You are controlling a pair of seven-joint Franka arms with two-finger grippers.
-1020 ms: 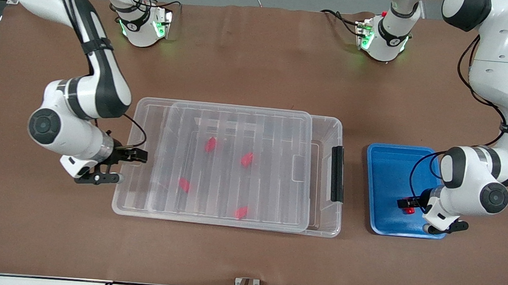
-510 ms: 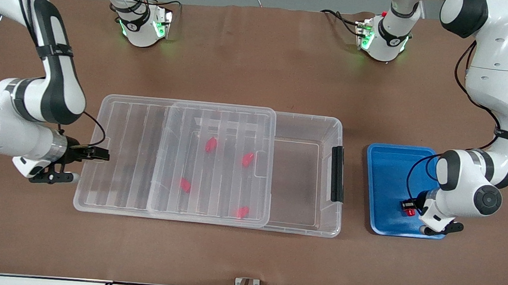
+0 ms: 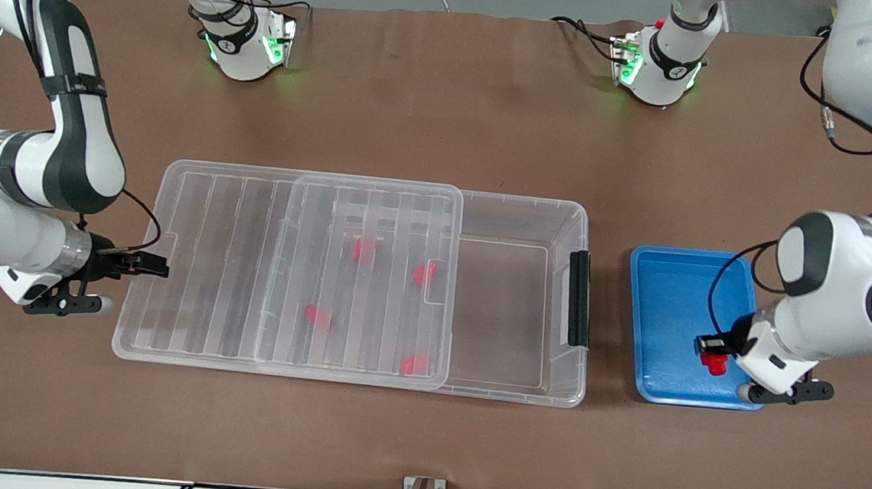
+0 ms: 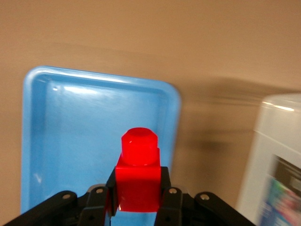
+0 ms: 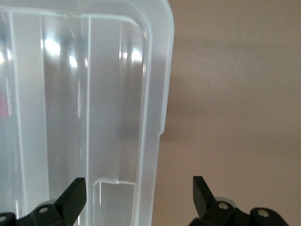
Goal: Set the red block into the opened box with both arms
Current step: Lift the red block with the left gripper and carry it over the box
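Note:
The red block [image 3: 715, 364] [image 4: 138, 179] is pinched between the fingers of my left gripper [image 3: 711, 350] [image 4: 136, 202], which is shut on it high over the blue tray [image 3: 669, 314] [image 4: 70, 141]. The clear box [image 3: 584, 209] lies mid-table. Its ribbed lid [image 3: 212, 259] [image 5: 94, 94] is slid toward the right arm's end, so the part by the black latch [image 3: 577, 299] is uncovered. My right gripper [image 3: 151, 264] [image 5: 136, 193] stands open at the lid's end, with the lid's edge tab between its fingers.
Several other red blocks, such as the one at the box's middle [image 3: 424, 274], lie in the box under the lid. The box's corner [image 4: 277, 155] shows in the left wrist view. Brown tabletop surrounds box and tray.
The lid slid toward the right arm's end along with my right gripper, uncovering the latch end of the box. My left gripper shut on the red block and rose high over the tray.

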